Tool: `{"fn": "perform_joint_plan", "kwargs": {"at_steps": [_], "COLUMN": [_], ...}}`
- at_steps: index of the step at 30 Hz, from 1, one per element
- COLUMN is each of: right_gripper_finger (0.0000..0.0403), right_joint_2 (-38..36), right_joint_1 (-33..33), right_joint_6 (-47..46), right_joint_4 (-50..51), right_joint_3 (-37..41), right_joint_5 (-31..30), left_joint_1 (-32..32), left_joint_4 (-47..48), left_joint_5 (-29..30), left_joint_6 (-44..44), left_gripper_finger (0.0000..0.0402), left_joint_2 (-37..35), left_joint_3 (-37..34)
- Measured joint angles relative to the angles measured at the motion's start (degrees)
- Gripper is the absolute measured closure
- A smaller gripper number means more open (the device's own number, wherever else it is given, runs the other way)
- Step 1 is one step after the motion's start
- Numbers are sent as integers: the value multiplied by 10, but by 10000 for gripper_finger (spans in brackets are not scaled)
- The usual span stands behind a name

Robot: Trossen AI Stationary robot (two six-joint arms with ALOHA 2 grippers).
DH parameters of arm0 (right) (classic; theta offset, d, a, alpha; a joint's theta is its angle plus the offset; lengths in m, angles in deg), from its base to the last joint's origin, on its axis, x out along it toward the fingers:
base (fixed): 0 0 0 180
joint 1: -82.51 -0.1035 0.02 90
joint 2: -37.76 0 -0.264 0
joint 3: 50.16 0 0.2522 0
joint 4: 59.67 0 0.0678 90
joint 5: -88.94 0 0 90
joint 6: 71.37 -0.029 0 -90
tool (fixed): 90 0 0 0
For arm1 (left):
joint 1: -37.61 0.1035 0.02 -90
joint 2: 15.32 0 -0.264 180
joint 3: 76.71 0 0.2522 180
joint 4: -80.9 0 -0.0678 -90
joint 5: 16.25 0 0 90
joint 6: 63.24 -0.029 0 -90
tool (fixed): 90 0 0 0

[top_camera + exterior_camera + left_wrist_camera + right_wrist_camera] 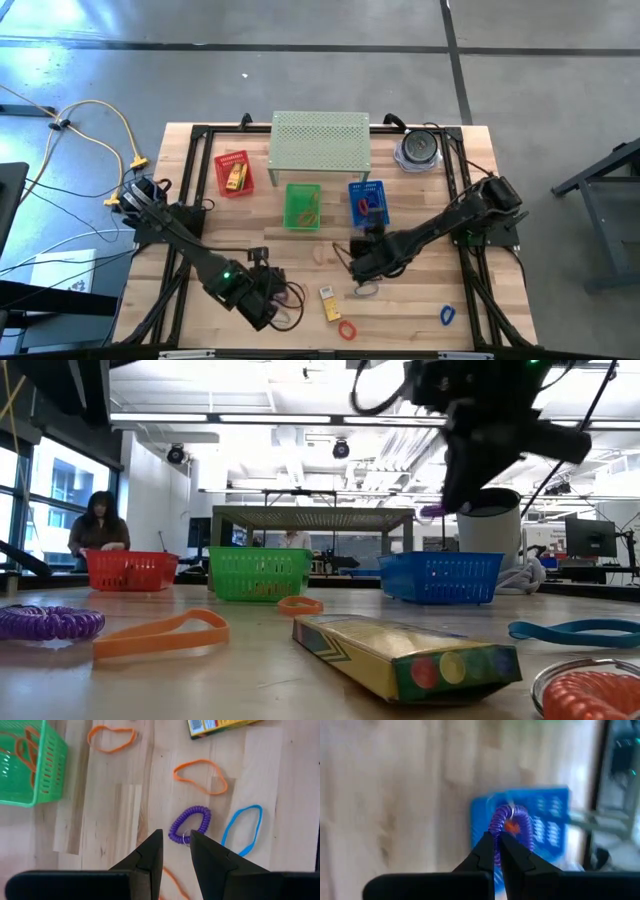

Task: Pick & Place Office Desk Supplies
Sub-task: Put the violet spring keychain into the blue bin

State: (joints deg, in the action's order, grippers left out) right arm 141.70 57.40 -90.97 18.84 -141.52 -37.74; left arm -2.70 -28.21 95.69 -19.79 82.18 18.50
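My right gripper is shut on a purple coil loop, raised above the table just in front of the blue basket; in the high view it is beside that basket. My left gripper hovers open near the table's front over a second purple coil, which lies flat on the wood. Around that coil lie two orange loops and a blue loop. A yellow packet, a red coil and another blue loop lie near the front edge. My right gripper pinches the purple coil's near side between its two fingertips. The fingers slant downward toward the far side. The rest of the coil stands out beyond the fingertips, lifted clear of the table.
Red, green and blue mesh baskets stand in a row before the pale green perforated shelf. A round white holder sits at the far right. A person stands in the room beyond the table.
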Motion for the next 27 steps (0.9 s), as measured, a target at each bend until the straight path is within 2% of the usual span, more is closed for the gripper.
{"fn": "perform_joint_plan", "kwargs": {"at_steps": [5, 9, 13, 17, 19, 22, 25, 27], "right_gripper_finger": [399, 399, 399, 399, 399, 399, 399, 399], "right_joint_2": [-66, -187, -340, -453, -480, -485, -461, -434], "right_joint_1": [-25, -26, -16, 23, 55, 117, 182, 213], "right_joint_6": [-31, -49, -48, 19, 67, 119, 135, 129], "right_joint_4": [39, 24, -100, -293, -388, -493, -554, -565], "right_joint_3": [15, 78, 187, 313, 368, 424, 446, 448], "right_joint_5": [-18, -22, -21, 29, 63, 146, 230, 248], "left_joint_1": [-9, -9, -6, 3, 11, 27, 43, 53], "left_joint_4": [0, 0, 0, -2, -2, -3, -4, -4], "left_joint_5": [40, 55, 70, 70, 70, 69, 68, 65], "left_joint_6": [1, -1, -10, -29, -37, -59, -62, -62], "left_gripper_finger": [310, 310, 310, 310, 310, 310, 310, 310], "left_joint_2": [0, 0, 0, 0, 0, 0, 0, 0], "left_joint_3": [0, 0, 0, 0, 0, 0, 0, 0]}}
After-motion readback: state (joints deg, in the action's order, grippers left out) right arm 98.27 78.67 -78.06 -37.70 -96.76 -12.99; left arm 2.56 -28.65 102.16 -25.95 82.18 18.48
